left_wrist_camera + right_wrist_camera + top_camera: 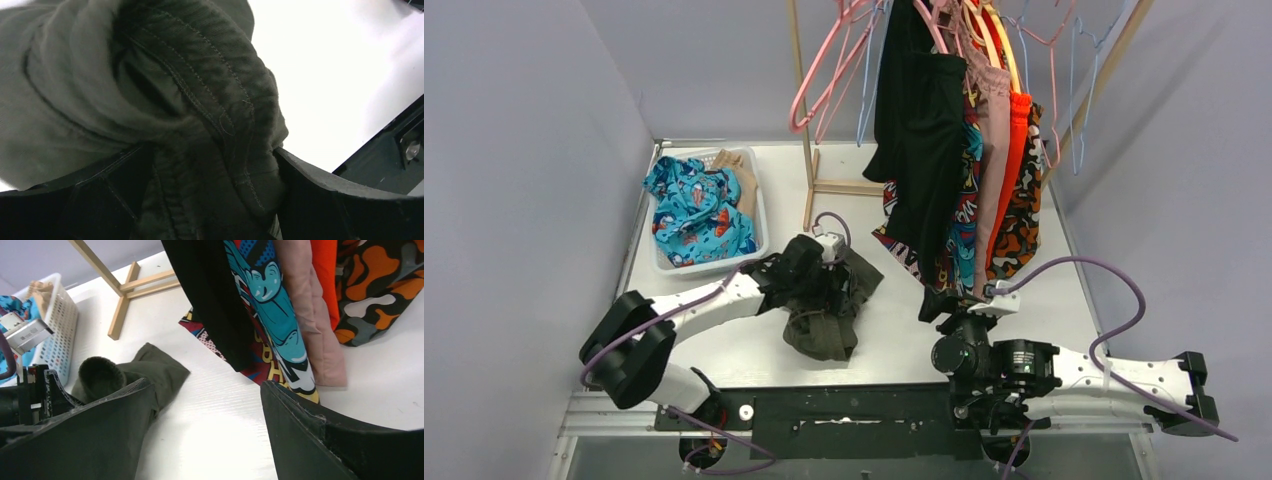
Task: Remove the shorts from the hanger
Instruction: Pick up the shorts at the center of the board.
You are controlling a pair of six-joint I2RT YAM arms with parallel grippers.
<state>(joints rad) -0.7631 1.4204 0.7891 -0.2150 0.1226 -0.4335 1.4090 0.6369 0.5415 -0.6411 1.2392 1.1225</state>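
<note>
Left pincer (816, 278): sits left of centre in the top view, open around a bunched waistband of the olive green shorts (824, 335); in the left wrist view ribbed fabric fills the whole gap between both fingers (310, 190).
Olive green shorts: off any hanger, crumpled on the desk (894, 335) in the lower middle of the top view, partly under the left pincer; one leg lies spread towards the right of the frame.
Right pincer (939, 303): open, its fingers (300, 425) wide apart with only bare desk between them; it sits low, just below the bottom hems of the hanging shorts in the top view, touching none of them.
Black shorts (919, 130): hanging at the left end of the row at upper centre.
Comic-print shorts (964, 215): hanging just right of the black pair and partly behind it; whether the lower hem touches the desk cannot be told.
Dusty pink shorts (991, 150): hanging next in the row, pressed against the comic print.
Orange shorts (1016, 150): hanging beside the pink pair.
Orange-black patterned shorts (1027, 200): at the right end of the row.
Wooden rack (802, 100): upright post with a cross foot at upper centre of the top view; it carries the row.
Empty hangers (824, 90): pink and pale blue wire ones on the rack, to the left of the black pair and at the far right.
White basket (761, 215): upper left of the desk, holding the teal shark-print shorts (694, 215) with the tan shorts (739, 170) at its far right corner.
</note>
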